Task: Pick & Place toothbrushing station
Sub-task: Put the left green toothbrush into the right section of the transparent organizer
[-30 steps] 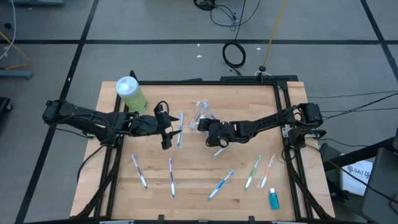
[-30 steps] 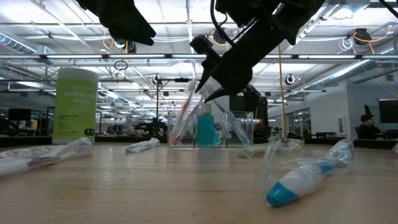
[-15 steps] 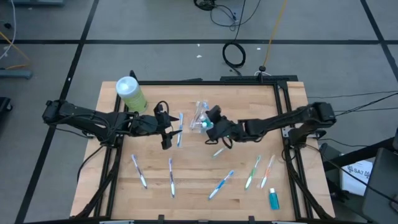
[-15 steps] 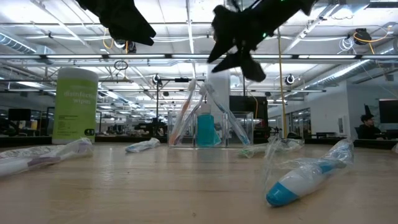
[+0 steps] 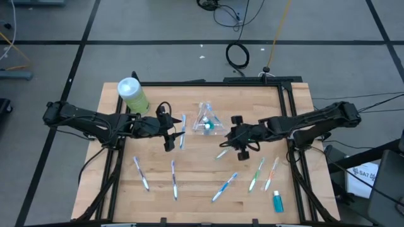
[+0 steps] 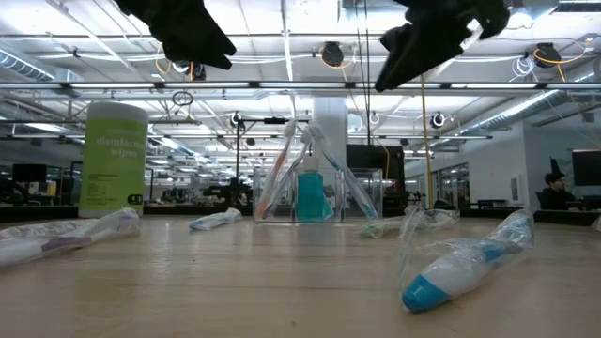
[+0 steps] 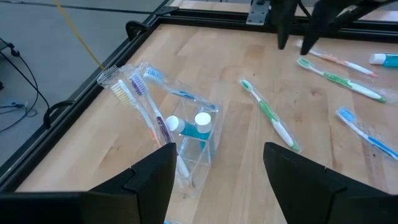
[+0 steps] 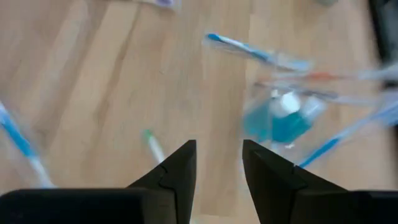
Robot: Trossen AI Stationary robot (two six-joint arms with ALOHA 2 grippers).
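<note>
Clear plastic cup (image 5: 206, 123) stands upright near the middle of the wooden table (image 5: 202, 189), toward the back half. Inside it: two teal white-capped tubes (image 7: 200, 127) and several toothbrushes (image 7: 138, 102) leaning out at angles, heads up. Right gripper (image 5: 240, 140) hangs above the table just to the right of the cup, apart from it, fingers spread with a plain gap and nothing between them; a green toothbrush (image 5: 221, 153) lies on the wood just beside it. Left gripper (image 5: 168, 129) hovers to the left of the cup, jaws apart and empty, next to a blue toothbrush (image 5: 182, 131) lying flat. Along the front of the table, well apart from the cup, loose brushes lie scattered: two at the left front (image 5: 141, 173), a blue one at centre front (image 5: 225, 186), a green one (image 5: 257, 174) and an orange one (image 5: 271, 173) side by side at the right. A third teal tube (image 5: 277, 201) lies at the front right corner. Green white-lidded canister (image 5: 132, 94) stands at the back left corner.
</note>
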